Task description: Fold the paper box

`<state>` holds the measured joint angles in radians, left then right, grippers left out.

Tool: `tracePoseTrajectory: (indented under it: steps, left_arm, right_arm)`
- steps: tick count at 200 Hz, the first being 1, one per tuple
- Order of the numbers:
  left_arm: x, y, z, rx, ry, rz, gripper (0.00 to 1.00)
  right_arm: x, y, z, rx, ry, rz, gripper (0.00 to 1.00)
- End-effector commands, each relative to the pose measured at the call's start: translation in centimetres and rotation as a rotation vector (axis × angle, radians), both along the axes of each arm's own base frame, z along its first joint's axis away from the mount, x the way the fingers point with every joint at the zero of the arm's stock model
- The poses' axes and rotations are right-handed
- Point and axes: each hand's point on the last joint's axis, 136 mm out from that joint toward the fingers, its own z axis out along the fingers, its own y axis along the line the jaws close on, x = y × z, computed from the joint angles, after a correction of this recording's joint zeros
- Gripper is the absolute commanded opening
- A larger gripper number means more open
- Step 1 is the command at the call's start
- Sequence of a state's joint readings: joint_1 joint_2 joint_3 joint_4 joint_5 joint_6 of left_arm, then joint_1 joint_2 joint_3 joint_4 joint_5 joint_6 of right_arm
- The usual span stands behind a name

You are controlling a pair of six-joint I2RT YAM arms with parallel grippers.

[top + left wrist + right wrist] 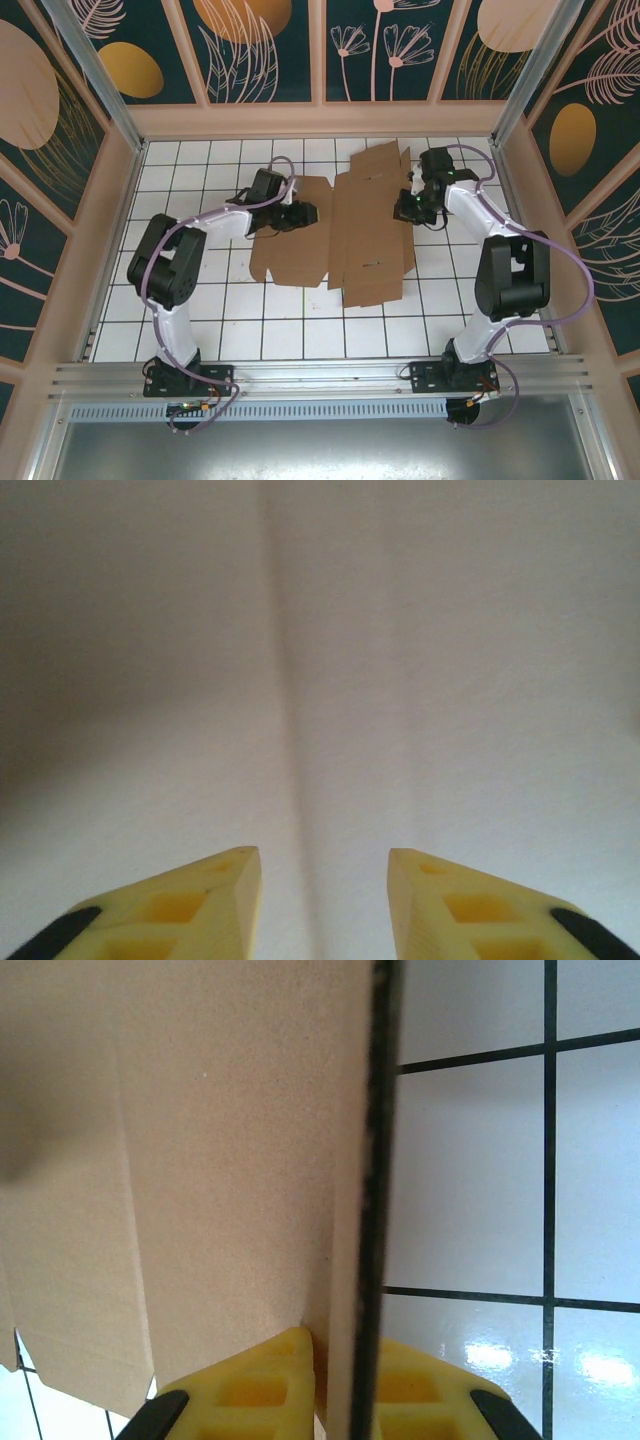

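The right gripper [345, 1345] clamped the right edge of the flat brown cardboard paper box [365, 230]; the left gripper [325, 855] stood part-open and empty over its left panel.

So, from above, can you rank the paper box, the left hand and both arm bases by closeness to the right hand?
1. paper box: the right hand pinches its right edge.
2. left hand: across the box, leftward.
3. right arm's base: near edge, right side.
4. left arm's base: near edge, left side.
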<state>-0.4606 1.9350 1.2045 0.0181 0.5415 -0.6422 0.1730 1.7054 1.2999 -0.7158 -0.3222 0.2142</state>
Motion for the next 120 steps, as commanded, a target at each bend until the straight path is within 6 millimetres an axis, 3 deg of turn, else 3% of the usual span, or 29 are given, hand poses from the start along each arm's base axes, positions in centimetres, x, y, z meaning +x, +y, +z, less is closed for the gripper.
tracePoseTrajectory:
  steps: [1,31,66,120]
  left_arm:
    - [0.8,-3.5,1.2,-0.125,-0.003,-0.058,0.34]
    - [1.6,-5.2,-1.3,-0.074,0.037,-0.065,0.28]
    - [2.5,-5.9,-3.7,-0.023,0.075,-0.045,0.21]
    - [1.6,-6.8,-7.4,0.063,0.113,-0.039,0.17]
  right_arm:
    - [-1.2,-0.7,-2.1,-0.061,0.074,0.021,0.11]
    - [-1.3,-0.9,-2.5,-0.070,0.083,0.021,0.11]
    - [-1.3,-1.1,-2.7,-0.079,0.086,0.025,0.11]
    - [-1.4,-1.1,-3.1,-0.097,0.102,0.015,0.11]
